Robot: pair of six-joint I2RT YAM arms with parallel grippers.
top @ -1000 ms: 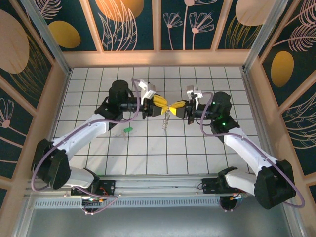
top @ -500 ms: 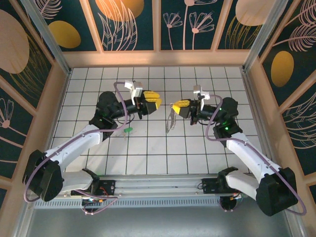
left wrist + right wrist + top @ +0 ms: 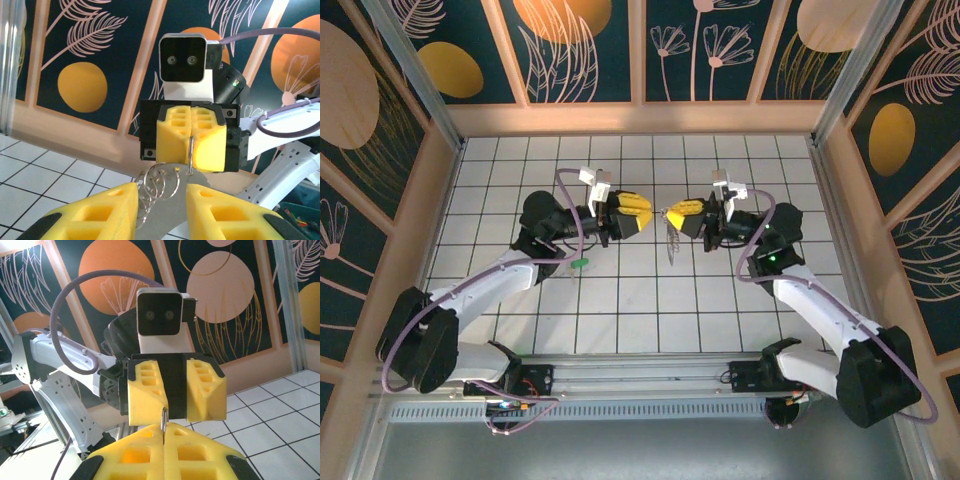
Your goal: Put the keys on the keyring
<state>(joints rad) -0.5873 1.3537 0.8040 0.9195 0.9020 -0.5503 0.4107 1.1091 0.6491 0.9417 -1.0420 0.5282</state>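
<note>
Your right gripper [image 3: 673, 212], just right of centre in the top view, has its jaws pressed together on the wire of the keyring [image 3: 671, 238]. The loop hangs free below the gripper, clear of the worktop [image 3: 650, 310]. Holding it in the air by one thin stretch of wire looks meant to leave the rest of the loop open to the other arm. The left wrist view shows that pinch face on. The wire runs straight up into the seam between the yellow jaws, and a cluster of small rings [image 3: 157, 184] dangles at lower centre.

Your left gripper [image 3: 644, 213] faces the right one tip to tip, just left of centre, near but apart. Its jaws are spread part way, with nothing that I can see between them; the right wrist view shows a dark, bare gap there. That pose reads as an approach to the ring, likely to steady it or pry it open. You cannot thread anything on with empty jaws.

The green key [image 3: 579, 263] lies flat on the worktop, left of centre, just beside the left forearm [image 3: 520, 268] and well apart from the ring. I cannot make out other loose keys, and the silvery bits on the ring are too small for me to tell whether any are keys. I judge the task to be at an early stage: the green key has not yet been picked up and brought to the ring.
</note>
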